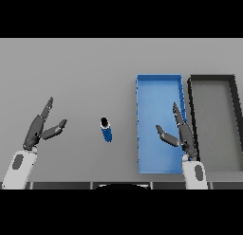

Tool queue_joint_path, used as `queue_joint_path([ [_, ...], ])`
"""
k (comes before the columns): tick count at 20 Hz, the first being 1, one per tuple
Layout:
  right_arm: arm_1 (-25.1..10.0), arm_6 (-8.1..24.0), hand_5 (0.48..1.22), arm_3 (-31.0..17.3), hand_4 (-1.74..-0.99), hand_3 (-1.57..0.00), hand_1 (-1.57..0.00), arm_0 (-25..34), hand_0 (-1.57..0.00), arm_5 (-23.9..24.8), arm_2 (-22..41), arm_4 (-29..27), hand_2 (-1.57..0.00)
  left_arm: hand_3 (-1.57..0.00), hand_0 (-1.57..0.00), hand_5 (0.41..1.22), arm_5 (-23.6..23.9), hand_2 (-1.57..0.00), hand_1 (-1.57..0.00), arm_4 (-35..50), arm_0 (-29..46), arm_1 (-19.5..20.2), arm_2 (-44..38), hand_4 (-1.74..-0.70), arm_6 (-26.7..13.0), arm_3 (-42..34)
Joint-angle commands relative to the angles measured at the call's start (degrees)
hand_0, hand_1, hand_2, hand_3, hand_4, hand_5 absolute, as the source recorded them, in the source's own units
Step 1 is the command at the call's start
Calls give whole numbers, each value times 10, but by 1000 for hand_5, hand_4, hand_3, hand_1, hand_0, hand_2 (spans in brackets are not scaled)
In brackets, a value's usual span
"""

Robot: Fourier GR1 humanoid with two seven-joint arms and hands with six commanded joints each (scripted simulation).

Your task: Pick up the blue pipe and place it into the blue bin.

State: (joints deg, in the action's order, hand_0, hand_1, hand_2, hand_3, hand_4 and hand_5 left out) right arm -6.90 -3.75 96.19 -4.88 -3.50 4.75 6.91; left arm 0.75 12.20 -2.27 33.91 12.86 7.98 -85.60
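The pipe (107, 131) is blue with a black end. One bin (159, 78) is bright blue, the other bin (212, 78) black-walled and grey inside. The table (71, 73) is plain grey. Both hands (39, 127) (182, 132) are dark, on white wrists.

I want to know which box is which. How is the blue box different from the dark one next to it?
The blue bin is bright blue inside and out; the black bin has a dark rim and grey floor. The blue bin sits nearer the blue pipe; the black bin lies at the table's right edge. The right hand shows over the blue bin. Both are long open trays, side by side.
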Motion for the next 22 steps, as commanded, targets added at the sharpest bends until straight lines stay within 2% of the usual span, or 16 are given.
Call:
queue_joint_path([
  [1,1,1,595,3,-1230,1,1,-5,1,0,4,4,1,1,1,587,-8,1,1,7,-1,7,-5,-1007,2,-1],
  [3,1,-1,592,7,-1225,1,1,-11,1,-1,8,7,1,1,1,592,-36,1,1,17,-1,11,-1,-1015,20,3],
  [5,1,13,587,13,-1216,1,1,-3,1,3,8,8,1,1,1,587,-65,1,1,23,11,22,10,-1021,31,-15],
  [8,1,-2,595,7,-1225,1,1,3,1,-2,11,9,1,1,1,565,-100,1,1,15,15,37,38,-1031,17,-41],
  [11,-6,-9,606,9,-1229,1,1,1,1,-6,8,7,1,1,1,513,-124,1,1,17,11,40,67,-1052,-26,-70],
  [13,-6,-20,606,-1,-1239,1,1,1,1,-8,7,8,1,1,1,488,-132,1,1,13,10,29,92,-1076,-50,-89],
  [15,-4,-20,612,5,-1248,1,1,0,1,-6,8,7,1,1,1,472,-137,1,1,0,5,15,112,-1091,-59,-91],
  [21,-3,-20,617,11,-1270,1,1,-7,1,-13,7,-2,1,1,1,446,-143,1,1,-37,-18,-42,158,-1117,-50,-66],
  [22,-3,-10,617,6,-1272,1,1,0,1,-13,5,-3,1,1,1,446,-143,1,1,-42,-26,-50,161,-1117,-50,-54],
])
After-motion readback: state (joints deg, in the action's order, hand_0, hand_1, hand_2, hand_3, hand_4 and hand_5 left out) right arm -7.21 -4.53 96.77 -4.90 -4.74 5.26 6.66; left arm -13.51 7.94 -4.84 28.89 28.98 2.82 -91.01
